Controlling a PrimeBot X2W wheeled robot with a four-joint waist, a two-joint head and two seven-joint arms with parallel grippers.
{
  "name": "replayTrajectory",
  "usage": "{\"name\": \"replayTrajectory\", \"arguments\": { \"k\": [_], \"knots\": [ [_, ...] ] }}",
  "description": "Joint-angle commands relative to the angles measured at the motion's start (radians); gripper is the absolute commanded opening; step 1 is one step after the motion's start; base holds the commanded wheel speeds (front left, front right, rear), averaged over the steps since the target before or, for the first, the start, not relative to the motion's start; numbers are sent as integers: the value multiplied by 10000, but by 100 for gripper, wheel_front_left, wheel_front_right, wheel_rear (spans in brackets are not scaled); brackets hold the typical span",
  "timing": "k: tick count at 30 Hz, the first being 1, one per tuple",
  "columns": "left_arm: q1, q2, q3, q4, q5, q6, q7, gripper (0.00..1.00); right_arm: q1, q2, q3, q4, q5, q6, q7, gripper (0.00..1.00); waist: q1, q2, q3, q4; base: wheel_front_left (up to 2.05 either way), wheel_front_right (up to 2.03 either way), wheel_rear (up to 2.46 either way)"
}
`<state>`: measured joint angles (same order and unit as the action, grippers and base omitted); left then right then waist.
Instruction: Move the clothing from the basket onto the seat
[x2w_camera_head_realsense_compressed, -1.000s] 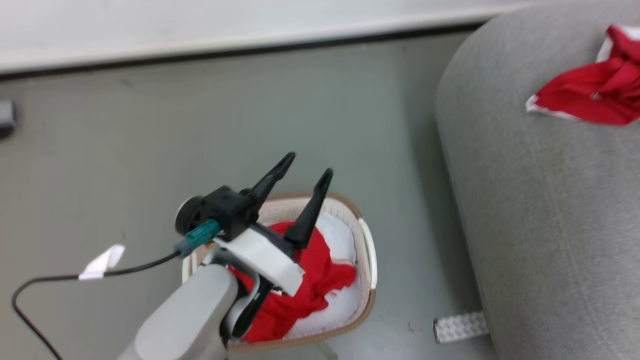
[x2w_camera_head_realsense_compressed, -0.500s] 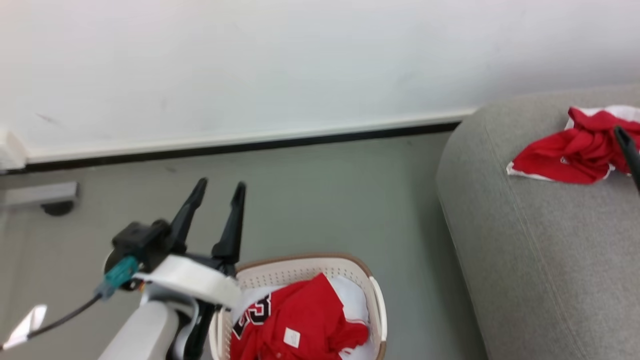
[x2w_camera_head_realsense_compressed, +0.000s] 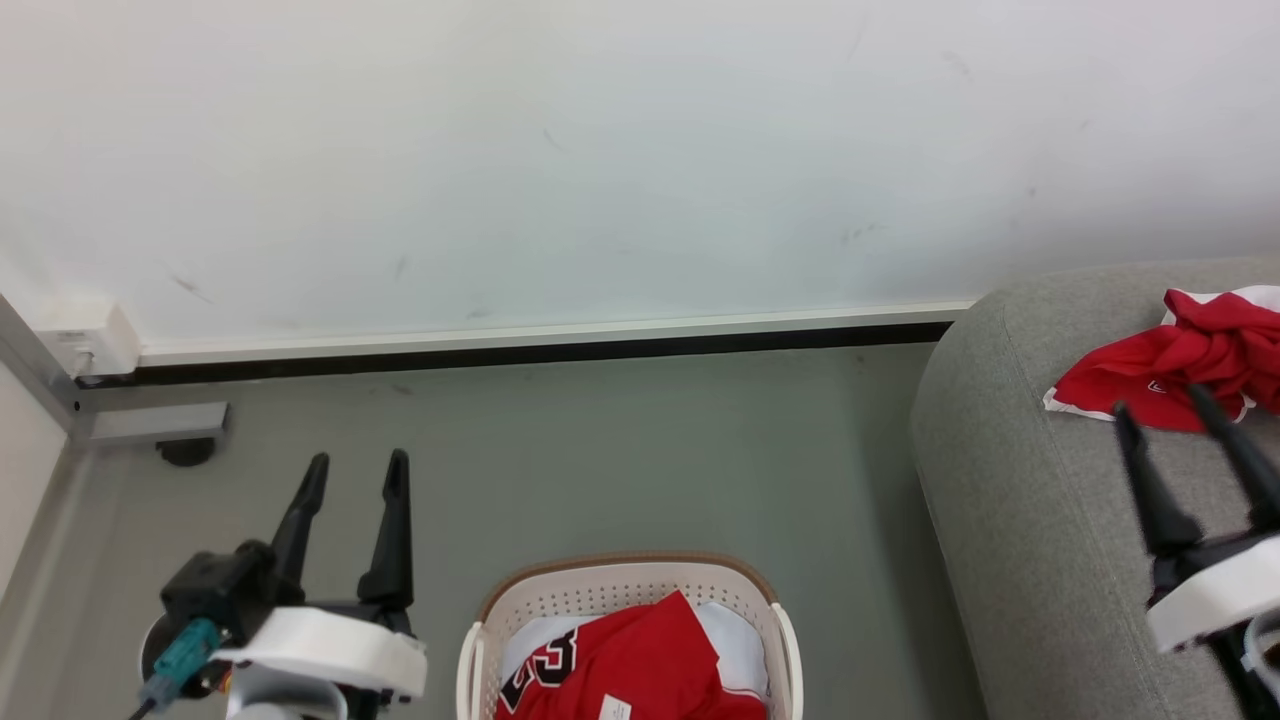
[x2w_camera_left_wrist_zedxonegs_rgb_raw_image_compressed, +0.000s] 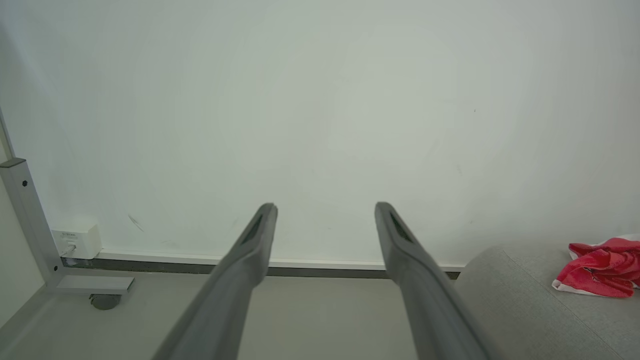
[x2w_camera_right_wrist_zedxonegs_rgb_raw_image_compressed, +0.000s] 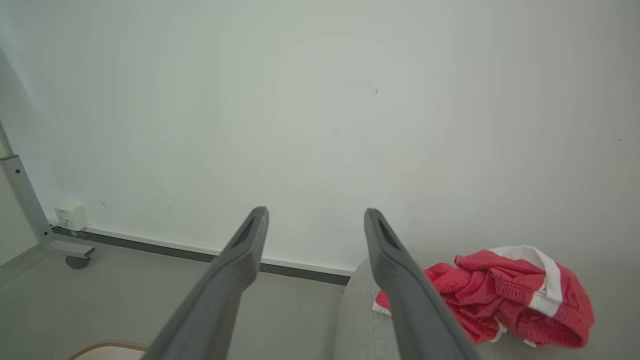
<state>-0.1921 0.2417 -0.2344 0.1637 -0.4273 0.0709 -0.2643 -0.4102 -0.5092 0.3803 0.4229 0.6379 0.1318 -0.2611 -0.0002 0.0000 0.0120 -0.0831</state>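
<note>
You've got the soft red jersey (x2w_camera_head_realsense_compressed: 640, 662), black-and-white print, crumpled in the perforated cream basket (x2w_camera_head_realsense_compressed: 620, 588) | second red garment (x2w_camera_head_realsense_compressed: 1150, 370) bunched on the rounded grey fabric sofa (x2w_camera_head_realsense_compressed: 1030, 500) | left gripper (x2w_camera_head_realsense_compressed: 358, 458) fingers spread, empty | right gripper (x2w_camera_head_realsense_compressed: 1158, 402) spread, empty, by the sofa.

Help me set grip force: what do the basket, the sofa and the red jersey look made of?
Basket: likely moulded plastic, cream and matte, given its neat rows of holes. Sofa: grey woven upholstery fabric, with a fine visible weave. Red jersey: thin soft cloth, possibly a synthetic knit, since it folds loosely.
</note>
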Motion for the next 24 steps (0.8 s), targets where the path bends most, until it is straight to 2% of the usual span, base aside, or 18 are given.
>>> {"name": "replayTrajectory", "arguments": {
  "k": [1, 7, 9, 10, 11, 18, 24],
  "knots": [
    [321, -124, 201, -129, 287, -49, -2, 100, 591, 385, -394, -372, -378, -22, -40, 100, 2, 0, -18, -16, 0, 0, 0],
    [1064, -683, 1108, -350, 876, -260, -2, 100, 2242, 1929, -1716, -1951, -2021, -22, -41, 100, 2, 0, -15, -109, 0, 0, 0],
    [1277, -903, 1365, -413, 1025, -370, -2, 100, 2649, 2340, -2003, -2333, -2325, -22, -42, 100, 2, 0, -5, -144, 0, 0, 0],
    [1277, -903, 1365, -413, 1025, -370, -2, 100, 2649, 2340, -2003, -2333, -2325, -22, -42, 100, 2, 0, -5, -144, 0, 0, 0],
    [1458, -1096, 1605, -462, 1228, -483, -1, 100, 2980, 2696, -2188, -2577, -2564, -22, -41, 100, 2, 0, -2, -172, 0, 0, 0],
    [1744, -1618, 2248, -458, 1753, -906, -2, 100, 3481, 3248, -2432, -2798, -3041, -22, -43, 100, 2, 0, 0, -200, 0, 0, 0],
    [1662, -1820, 2532, -297, 2051, -1198, -1, 100, 3434, 3362, -2419, -2740, -3193, -22, -44, 100, 2, 0, 51, -179, 0, 0, 0]
  ]
}}
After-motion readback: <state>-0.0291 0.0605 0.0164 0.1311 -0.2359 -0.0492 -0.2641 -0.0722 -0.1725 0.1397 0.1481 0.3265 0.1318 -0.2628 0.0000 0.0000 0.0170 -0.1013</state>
